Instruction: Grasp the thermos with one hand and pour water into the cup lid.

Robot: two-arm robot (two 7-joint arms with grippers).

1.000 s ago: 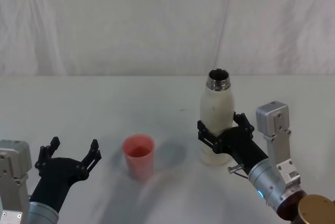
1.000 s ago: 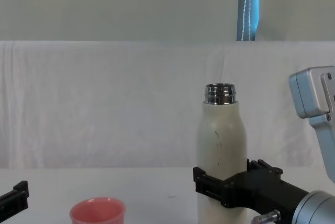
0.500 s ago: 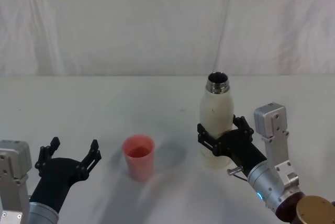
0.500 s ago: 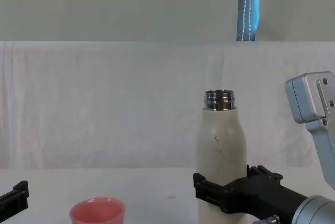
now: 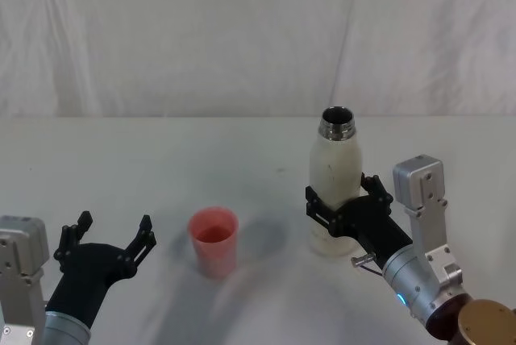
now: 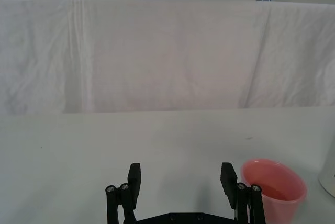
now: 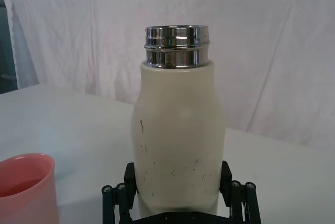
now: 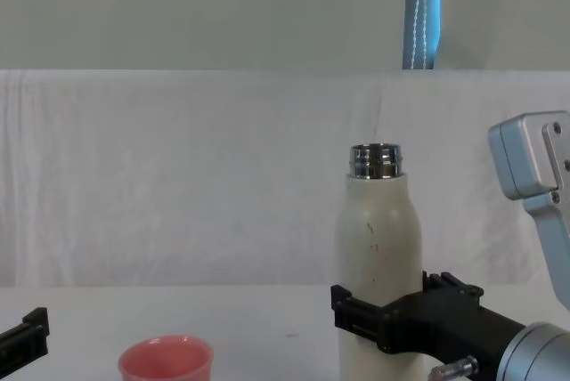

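Note:
The cream-white thermos stands upright right of centre, its steel neck open and uncapped. My right gripper is shut on its lower body, one finger on each side; the right wrist view shows those fingers hugging the speckled thermos. I cannot tell whether its base touches the table. The salmon-pink cup lid stands upright on the table to the thermos's left, a hand's width away. My left gripper rests open at the near left, short of the cup lid and holding nothing.
A white table runs back to a white cloth backdrop. A brown round joint of my right arm sits at the near right corner. A blue pole rises behind the cloth.
The thermos, held in my right gripper, dipped slightly half a second ago and has come back up to about its earlier height. The cup lid and left gripper have not moved.

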